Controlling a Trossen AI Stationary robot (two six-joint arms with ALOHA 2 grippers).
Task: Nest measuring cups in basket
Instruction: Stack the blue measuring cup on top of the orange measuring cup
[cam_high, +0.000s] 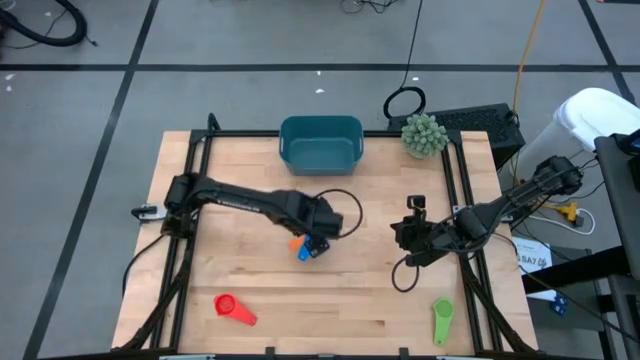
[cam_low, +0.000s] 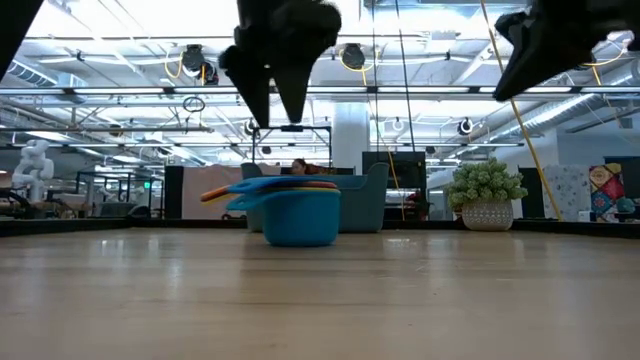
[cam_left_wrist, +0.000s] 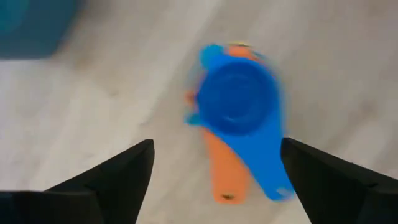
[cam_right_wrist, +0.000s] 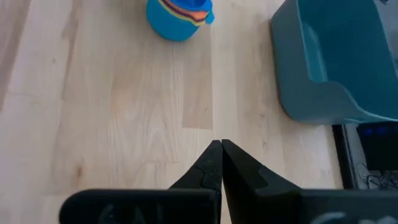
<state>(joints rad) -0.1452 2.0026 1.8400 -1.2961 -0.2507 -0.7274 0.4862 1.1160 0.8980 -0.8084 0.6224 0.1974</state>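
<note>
A stack of nested measuring cups (cam_high: 301, 248) stands on its bowl at mid-table, a blue cup (cam_left_wrist: 239, 102) on top with an orange handle (cam_left_wrist: 225, 174) under it. My left gripper (cam_high: 318, 238) hovers open above this stack (cam_low: 298, 215), fingers pointing down and apart from it. A red cup (cam_high: 234, 308) and a green cup (cam_high: 442, 320) lie alone near the near edge. The teal basket (cam_high: 320, 143) sits at the far edge. My right gripper (cam_high: 400, 233) hangs shut over the table to the right of the stack, touching nothing.
A spiky green plant ball (cam_high: 424, 135) in a pot stands at the far edge, right of the basket (cam_right_wrist: 329, 68). Black frame rails run along the table's left and right sides. Bare wood lies between the stack (cam_right_wrist: 178, 16) and the basket, and between the two lone cups.
</note>
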